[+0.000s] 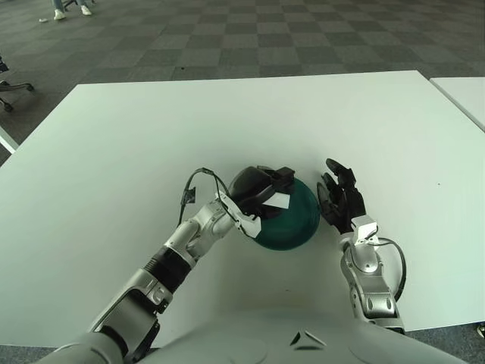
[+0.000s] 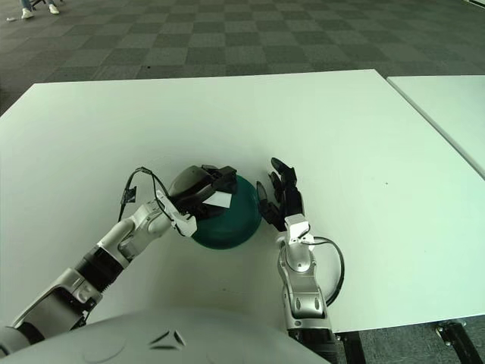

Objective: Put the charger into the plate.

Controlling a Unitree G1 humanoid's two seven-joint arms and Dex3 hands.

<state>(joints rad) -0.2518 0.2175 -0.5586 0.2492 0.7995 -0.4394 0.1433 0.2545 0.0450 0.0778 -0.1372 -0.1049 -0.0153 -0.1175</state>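
The robot's left hand (image 1: 261, 189) grips the small white block charger (image 1: 276, 202) over the round teal plate (image 1: 299, 220) at nine o'clock; right hand (image 1: 339, 199), fingers spread, waits at three. Best lowered flat before release.

The plate (image 1: 297, 221) sits on the table (image 1: 227, 121), toward the near edge and close in front of the robot. Over the plate's left half hangs the left hand (image 1: 258, 191), reaching in from the left, and the charger (image 1: 275, 201) is in its fingers, above the plate's inside. Just to the right of the plate stands the right hand (image 1: 339, 199), beside the rim. A second table (image 1: 464, 91) lies off to the right.
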